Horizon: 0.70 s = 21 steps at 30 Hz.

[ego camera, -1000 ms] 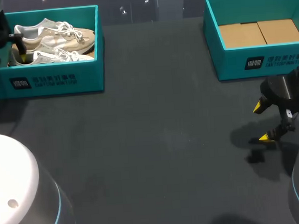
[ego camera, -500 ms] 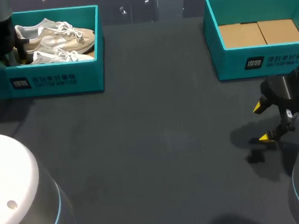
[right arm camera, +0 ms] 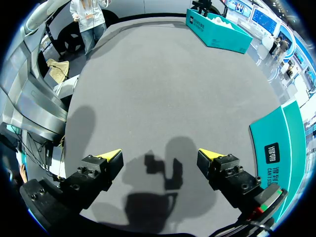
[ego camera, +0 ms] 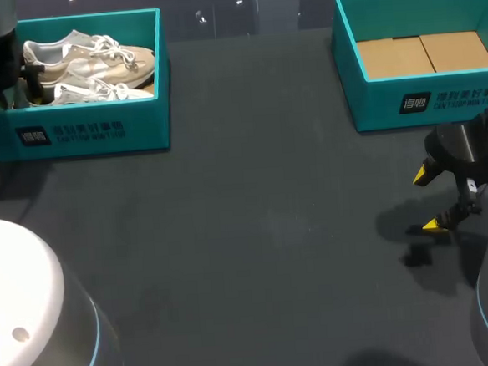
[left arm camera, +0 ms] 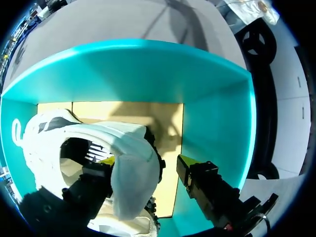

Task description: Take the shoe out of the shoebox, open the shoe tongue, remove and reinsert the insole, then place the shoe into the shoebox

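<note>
1. The shoe (left arm camera: 131, 173) lies in the shoebox (ego camera: 90, 131) at the far left corner of the table (ego camera: 256, 232).
2. The left gripper (left arm camera: 145, 162) is down in that box. One finger is inside the shoe's heel. The other is outside, not touching.
3. The right gripper (right arm camera: 160, 155) hangs with its fingers wide apart by the table's right edge, near the second box (ego camera: 422, 99).
</note>
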Available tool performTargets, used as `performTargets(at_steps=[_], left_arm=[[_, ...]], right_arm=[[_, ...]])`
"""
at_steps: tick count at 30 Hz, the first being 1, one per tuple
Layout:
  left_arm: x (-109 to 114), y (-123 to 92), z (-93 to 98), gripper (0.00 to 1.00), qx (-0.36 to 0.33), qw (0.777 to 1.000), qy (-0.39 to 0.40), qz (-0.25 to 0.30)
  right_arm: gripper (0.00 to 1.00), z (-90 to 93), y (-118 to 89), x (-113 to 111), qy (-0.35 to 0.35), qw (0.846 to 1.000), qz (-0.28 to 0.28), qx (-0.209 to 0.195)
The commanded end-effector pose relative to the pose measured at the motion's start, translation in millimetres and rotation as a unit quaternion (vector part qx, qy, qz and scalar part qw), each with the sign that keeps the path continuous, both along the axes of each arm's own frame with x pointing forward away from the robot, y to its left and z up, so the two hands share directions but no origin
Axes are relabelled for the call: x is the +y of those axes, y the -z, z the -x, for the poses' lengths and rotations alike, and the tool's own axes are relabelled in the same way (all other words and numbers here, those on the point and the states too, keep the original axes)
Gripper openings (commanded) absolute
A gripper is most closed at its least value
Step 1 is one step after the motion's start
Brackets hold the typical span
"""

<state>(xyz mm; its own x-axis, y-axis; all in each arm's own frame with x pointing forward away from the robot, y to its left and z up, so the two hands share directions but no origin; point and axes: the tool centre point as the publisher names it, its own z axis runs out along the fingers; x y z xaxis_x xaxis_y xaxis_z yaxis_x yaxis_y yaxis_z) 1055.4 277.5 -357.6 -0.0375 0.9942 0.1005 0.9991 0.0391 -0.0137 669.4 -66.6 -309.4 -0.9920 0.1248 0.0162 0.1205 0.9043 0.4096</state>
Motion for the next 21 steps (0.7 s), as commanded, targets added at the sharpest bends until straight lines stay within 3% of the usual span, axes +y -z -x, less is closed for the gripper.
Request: performTargets(at_steps=[1, 6, 11, 12, 14, 21], left_arm=[[-0.4, 2.6, 1.4, 0.71, -0.001, 1.000, 0.003, -0.005], [-3.1, 12.0, 0.8, 0.67, 0.004, 1.000, 0.007, -0.016], [-3.8, 15.9, 0.1, 0.45, 0.007, 1.000, 0.006, -0.020], [-3.4, 16.0, 0.2, 0.35, 0.007, 1.000, 0.005, -0.021], [-1.8, 15.3, 0.8, 0.02, 0.007, 1.000, 0.005, -0.021], [9.0, 5.7, 5.5, 0.00, 0.005, 1.000, 0.016, -0.019]], right_arm=[[1.00, 1.5, 0.1, -0.1, 0.000, 1.000, 0.001, -0.001], [1.00, 1.5, 0.1, -0.1, 0.000, 1.000, 0.001, -0.001], [1.00, 1.5, 0.1, -0.1, 0.000, 1.000, 0.001, -0.001], [1.00, 1.5, 0.1, -0.1, 0.000, 1.000, 0.001, -0.001], [1.00, 1.5, 0.1, -0.1, 0.000, 1.000, 0.001, -0.001], [1.00, 1.5, 0.1, -0.1, 0.000, 1.000, 0.001, -0.001]])
